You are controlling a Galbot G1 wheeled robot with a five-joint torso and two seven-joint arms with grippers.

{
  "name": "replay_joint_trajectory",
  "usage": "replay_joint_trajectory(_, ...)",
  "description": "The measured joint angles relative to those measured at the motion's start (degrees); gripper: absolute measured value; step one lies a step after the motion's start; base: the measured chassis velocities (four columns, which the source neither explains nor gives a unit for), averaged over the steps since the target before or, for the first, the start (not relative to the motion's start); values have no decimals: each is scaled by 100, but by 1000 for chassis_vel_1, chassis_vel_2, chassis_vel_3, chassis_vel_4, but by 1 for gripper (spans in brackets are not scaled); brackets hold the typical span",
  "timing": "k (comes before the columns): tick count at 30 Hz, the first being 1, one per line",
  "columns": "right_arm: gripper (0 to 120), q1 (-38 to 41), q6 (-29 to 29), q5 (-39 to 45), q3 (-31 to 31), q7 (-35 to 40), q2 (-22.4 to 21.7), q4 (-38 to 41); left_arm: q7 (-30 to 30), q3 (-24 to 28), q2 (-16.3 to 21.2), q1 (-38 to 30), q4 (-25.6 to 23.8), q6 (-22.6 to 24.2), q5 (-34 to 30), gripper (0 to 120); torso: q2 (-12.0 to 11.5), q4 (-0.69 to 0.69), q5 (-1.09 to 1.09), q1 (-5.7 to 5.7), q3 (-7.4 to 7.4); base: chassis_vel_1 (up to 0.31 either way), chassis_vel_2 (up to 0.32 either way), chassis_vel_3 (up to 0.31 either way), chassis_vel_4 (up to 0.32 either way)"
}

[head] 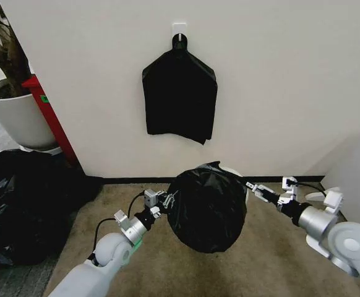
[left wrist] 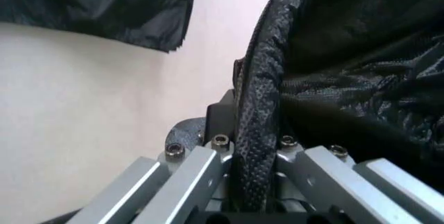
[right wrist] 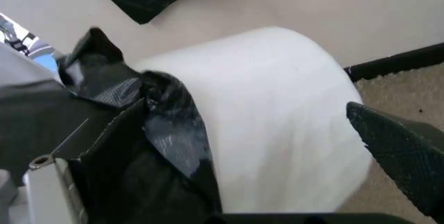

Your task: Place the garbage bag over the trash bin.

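The garbage bag (head: 208, 207) bulges black and glossy on the carpet below the wall. It drapes over most of the trash bin (head: 247, 193), whose white side shows at the bag's right edge. My left gripper (head: 164, 201) is at the bag's left side, shut on a bunched strip of the bag (left wrist: 257, 130). My right gripper (head: 266, 187) is at the bag's right side and stands open. In the right wrist view the bag's edge (right wrist: 170, 130) hangs over one finger, the other finger (right wrist: 402, 161) is well apart, and the trash bin (right wrist: 277, 104) lies beyond them.
A flat black bundle (head: 180, 93) hangs from a white hook on the wall above. A heap of bulging black bags (head: 25, 210) lies at the left, behind it a large white plant pot (head: 16, 114) and a red panel (head: 50, 117). A white cabinet (head: 356, 179) stands at the right.
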Motion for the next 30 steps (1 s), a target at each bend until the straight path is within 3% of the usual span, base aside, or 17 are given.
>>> replay_joint_trajectory(5, 90, -42, 88, -86, 71, 6, 22, 93, -37, -50, 2, 48, -66, -5, -24, 2, 0, 0, 0, 0, 0, 0, 0, 0, 0)
replay_joint_trajectory(13, 88, -154, 173, -1, 453, 9, 48, 162, -58, -37, -23, 22, 41, -22, -31, 2, 0, -1, -2, 0, 0, 0, 0, 0, 0)
replay_joint_trajectory(22, 85, -158, 304, -141, 272, -219, 158, -135, -79, -12, 39, -20, -33, 4, -109, 2, 0, -1, 0, 0, 0, 0, 0, 0, 0)
replay_joint_trajectory(26, 77, -119, 361, 18, 151, -235, 231, -143, -94, 3, 72, -16, -79, 36, -166, 2, 0, 0, -1, 0, 0, 0, 0, 0, 0)
replay_joint_trajectory(30, 58, -114, 388, 89, 143, -297, 288, -105, -98, 4, 75, 2, -100, 69, -167, 2, 0, 0, -1, 0, 0, 0, 0, 0, 0)
